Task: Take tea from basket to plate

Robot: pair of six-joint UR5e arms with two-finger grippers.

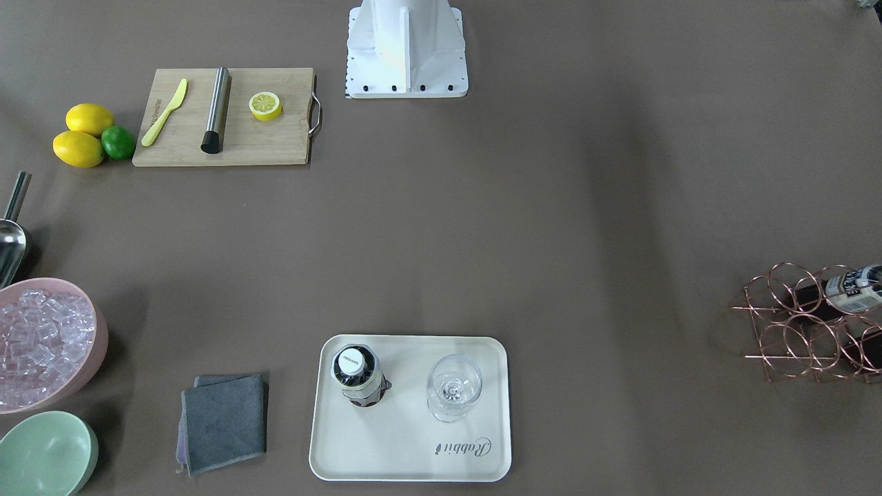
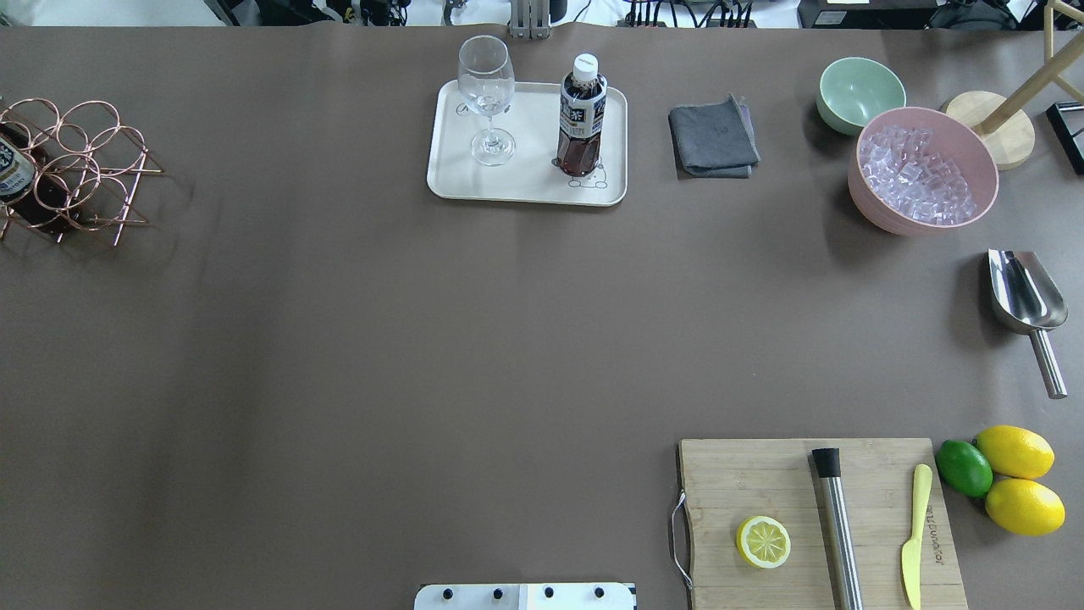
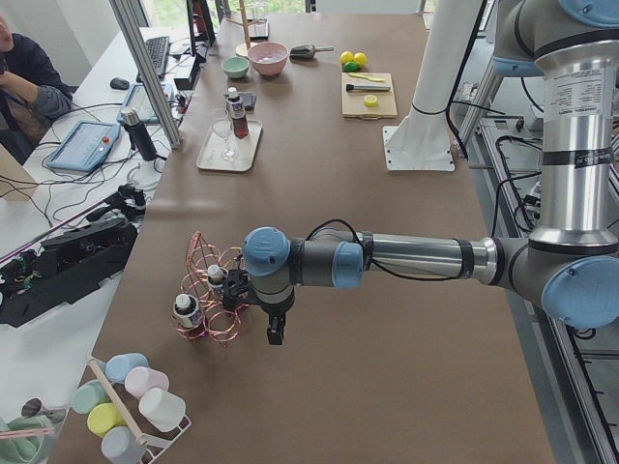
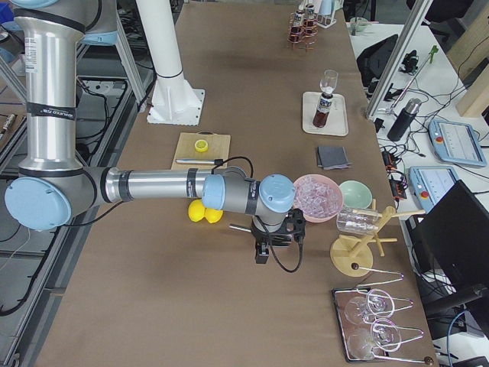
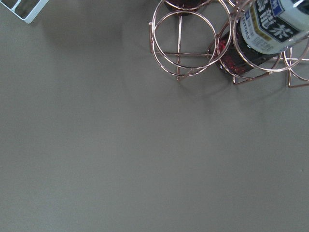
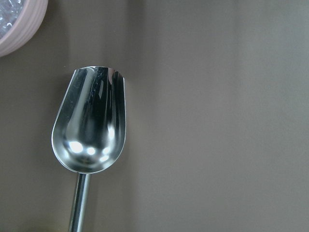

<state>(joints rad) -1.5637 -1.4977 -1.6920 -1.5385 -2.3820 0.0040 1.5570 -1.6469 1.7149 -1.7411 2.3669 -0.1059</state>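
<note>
One tea bottle (image 2: 581, 119) stands upright on the cream plate (image 2: 525, 182), beside a stemmed glass (image 2: 487, 93). The copper wire basket (image 2: 76, 169) sits at the table's left end. It holds two more tea bottles, one seen in the left wrist view (image 5: 275, 24). My left gripper (image 3: 274, 333) shows only in the exterior left view. It hangs just beside the basket (image 3: 215, 290), and I cannot tell whether it is open. My right gripper (image 4: 261, 254) shows only in the exterior right view, over the scoop (image 6: 89, 121), and I cannot tell its state either.
A pink bowl of ice (image 2: 923, 174), a mint bowl (image 2: 855, 89) and a grey cloth (image 2: 713, 135) lie right of the plate. The metal scoop (image 2: 1025, 296) lies at the right edge. A cutting board (image 2: 817, 517) with a knife, a muddler and half a lemon sits near right.
</note>
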